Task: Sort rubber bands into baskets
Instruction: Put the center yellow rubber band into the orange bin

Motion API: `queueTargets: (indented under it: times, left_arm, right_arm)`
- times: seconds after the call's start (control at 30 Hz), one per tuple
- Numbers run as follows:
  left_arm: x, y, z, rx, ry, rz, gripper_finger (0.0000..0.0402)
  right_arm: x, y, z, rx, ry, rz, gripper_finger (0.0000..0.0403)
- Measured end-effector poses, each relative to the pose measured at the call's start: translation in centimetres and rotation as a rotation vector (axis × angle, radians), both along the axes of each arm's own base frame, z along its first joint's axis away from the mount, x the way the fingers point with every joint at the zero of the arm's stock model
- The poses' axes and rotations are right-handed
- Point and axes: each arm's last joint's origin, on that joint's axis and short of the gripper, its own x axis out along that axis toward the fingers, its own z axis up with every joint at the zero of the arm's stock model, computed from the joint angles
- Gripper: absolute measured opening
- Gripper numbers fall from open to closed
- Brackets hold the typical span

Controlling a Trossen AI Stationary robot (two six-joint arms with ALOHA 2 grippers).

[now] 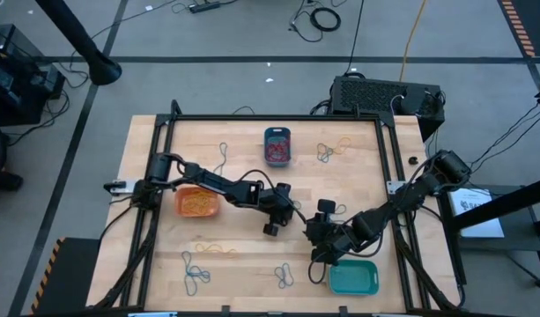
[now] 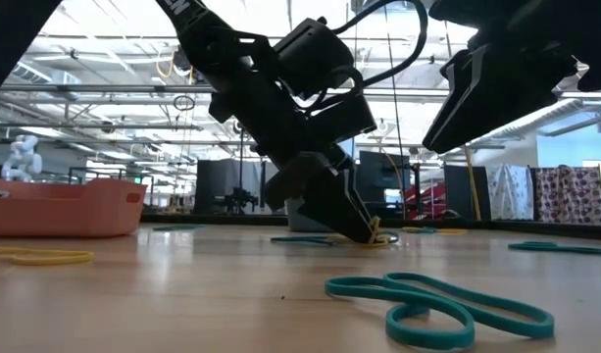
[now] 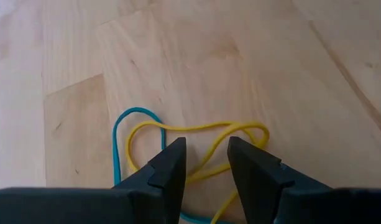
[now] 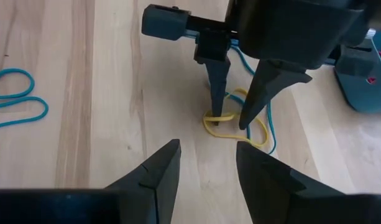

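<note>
straddling yellow band [image 3: 196, 134], left end effector [image 3: 206, 165] parted | right end effector [image 4: 206, 165] parted, nearby | bare wood around

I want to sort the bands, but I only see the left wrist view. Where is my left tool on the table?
Observer: The left tool is near the table's middle, open, tips astride a yellow band.
Operator: Where's the orange basket?
Observer: The orange basket lies on the left arm's side, with orange bands inside.
Operator: And the other tool?
Observer: The right tool hovers open, facing yours, near the turquoise basket.
</note>
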Motion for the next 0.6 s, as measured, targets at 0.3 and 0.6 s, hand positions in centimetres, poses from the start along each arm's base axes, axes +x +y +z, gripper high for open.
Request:
queueTargets:
  times: [0.3,0.6]
  left_arm:
    - [-0.03,-0.11,-0.03,0.005,0.002,-0.01,0.0112]
    - [0.14,-0.98,0.71,0.027,0.078,-0.033,0.0011]
  right_arm:
    - [0.0,0.0,0.0,0.0,0.0,0.0,0.0151]
    - [0.0,0.0,0.0,0.0,0.001,0.0,0.0151]
